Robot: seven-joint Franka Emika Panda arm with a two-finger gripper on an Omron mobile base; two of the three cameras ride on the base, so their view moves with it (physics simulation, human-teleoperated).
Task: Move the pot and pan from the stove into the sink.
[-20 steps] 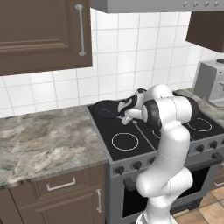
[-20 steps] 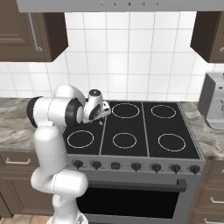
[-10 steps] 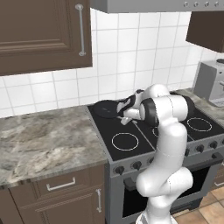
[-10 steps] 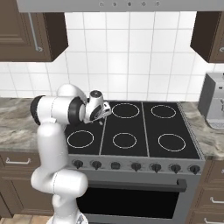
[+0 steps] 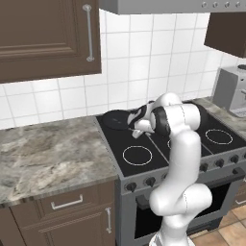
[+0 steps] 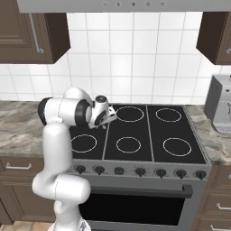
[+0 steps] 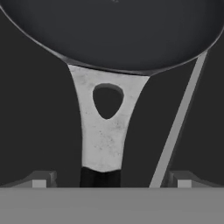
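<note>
The black pan [image 5: 116, 118] sits on the back left burner of the stove [image 5: 139, 156]. In the hand view its dark bowl [image 7: 113, 30] is at the top, and a grey metal neck with a hole [image 7: 103, 131] leads down to the dark handle. My gripper [image 7: 113, 179] is open, one fingertip [image 7: 43, 179] on each side of the handle's near end, neither touching it. From the left base view the gripper [image 5: 135, 125] hangs low just right of the pan. The pot and the sink are out of view.
A grey marbled counter [image 5: 48, 153] lies left of the stove [image 6: 135, 131]. A steel coffee machine [image 6: 221, 106] stands on the counter to the right. Dark wall cabinets [image 5: 43, 33] and a hood hang above. The other burners [image 6: 177, 146] are bare.
The hand has crept a little closer to the pan, along its handle. The jaws have stayed open and the pan has not moved.
</note>
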